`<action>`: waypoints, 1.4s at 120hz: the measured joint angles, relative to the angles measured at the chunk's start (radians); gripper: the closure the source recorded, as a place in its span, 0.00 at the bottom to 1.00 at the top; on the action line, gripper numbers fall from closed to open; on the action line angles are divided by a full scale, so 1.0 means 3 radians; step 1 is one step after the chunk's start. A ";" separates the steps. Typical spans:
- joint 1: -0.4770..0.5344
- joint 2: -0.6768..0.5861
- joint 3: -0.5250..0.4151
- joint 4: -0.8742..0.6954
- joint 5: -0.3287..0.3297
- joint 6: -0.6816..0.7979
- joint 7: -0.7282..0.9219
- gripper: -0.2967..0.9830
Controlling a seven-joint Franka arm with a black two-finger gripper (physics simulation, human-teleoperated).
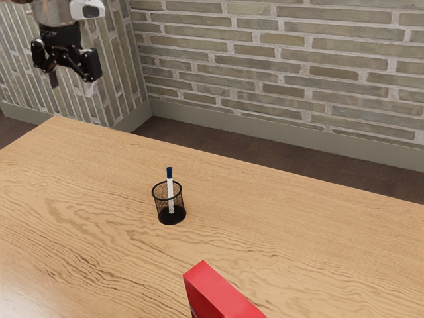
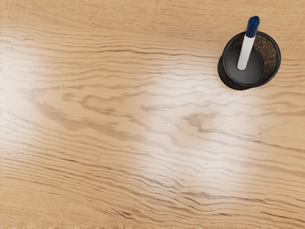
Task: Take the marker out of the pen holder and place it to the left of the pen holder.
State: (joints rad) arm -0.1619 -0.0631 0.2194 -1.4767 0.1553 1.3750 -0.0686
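here; gripper (image 1: 71, 86) unclenched, fingers apart; blue-capped marker (image 2: 246, 50) standing inside pen holder (image 2: 270, 57) on wooden table (image 1: 99, 218)

My gripper (image 1: 71, 85) is positioned at the exterior view's upper left, fingers spread, well apart from the pen holder (image 1: 171, 218). The holder (black mesh, round rim) stands upright on the wooden table (image 1: 278, 232) and contains one white marker (image 1: 170, 189), blue end up. A red box (image 1: 218, 295) occupies the view's lower edge.
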 joint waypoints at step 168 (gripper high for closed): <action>0.0184 0.1471 -0.0429 -0.0970 -0.0207 0.2843 -0.0472 0.23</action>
State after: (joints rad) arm -0.1068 0.3782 0.0908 -1.7678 0.0932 2.2279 -0.2103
